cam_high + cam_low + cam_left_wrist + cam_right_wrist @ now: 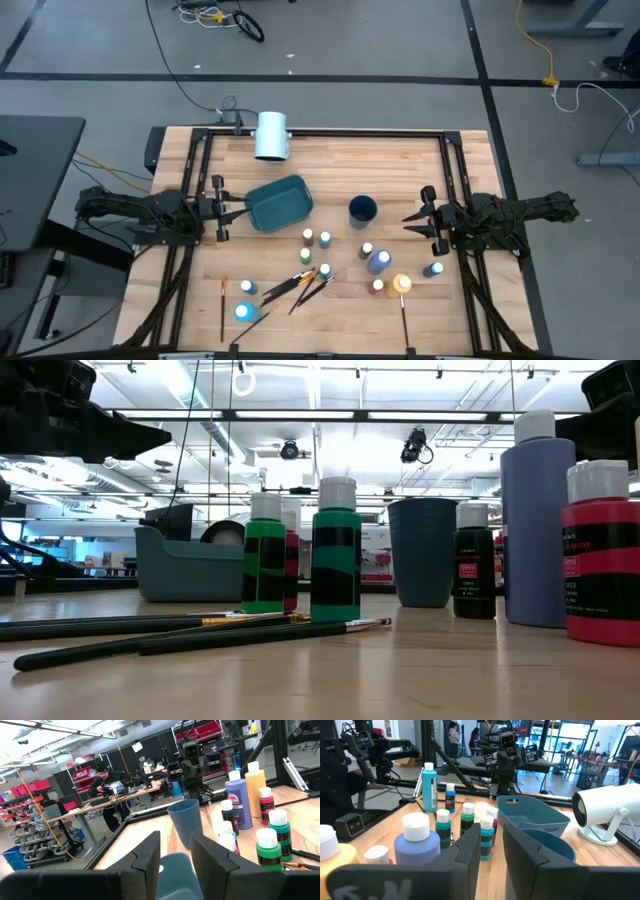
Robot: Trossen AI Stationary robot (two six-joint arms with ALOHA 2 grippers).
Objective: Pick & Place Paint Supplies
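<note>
My left fingers (222, 211) hang parted and empty beside the teal bin (279, 203), my right fingers (421, 218) likewise near the blue cup (362, 209). Paint bottles (378, 261) and paintbrushes (295, 285) crowd the bench (330, 160) between, toward its front edge.

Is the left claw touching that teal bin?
Apart. In the high view, the left claw's tips seem to meet the bin's edge, but the claw hangs well above it with nothing between its fingers.
</note>
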